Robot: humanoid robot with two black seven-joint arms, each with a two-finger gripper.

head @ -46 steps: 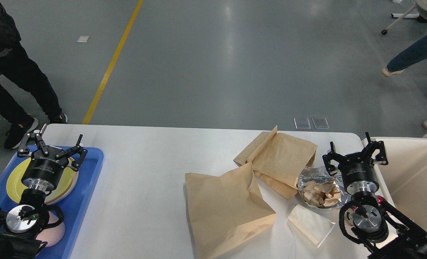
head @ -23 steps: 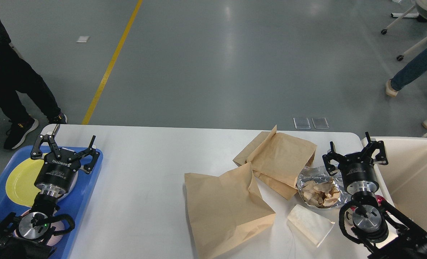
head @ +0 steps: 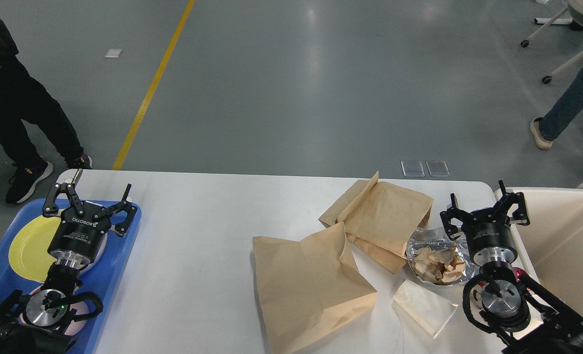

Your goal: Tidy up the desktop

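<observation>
While the yellow plate (head: 28, 246) sits in the blue tray (head: 117, 260), our left gripper (head: 91, 199) and right gripper (head: 485, 206) gape empty, and paper bags (head: 311, 280) and foil (head: 436, 260) litter the desktop (head: 198, 246).

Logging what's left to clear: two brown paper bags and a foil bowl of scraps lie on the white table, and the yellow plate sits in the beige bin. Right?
Not quite. The head view shows the yellow plate in the blue tray, not the beige bin. The rest holds.
</observation>
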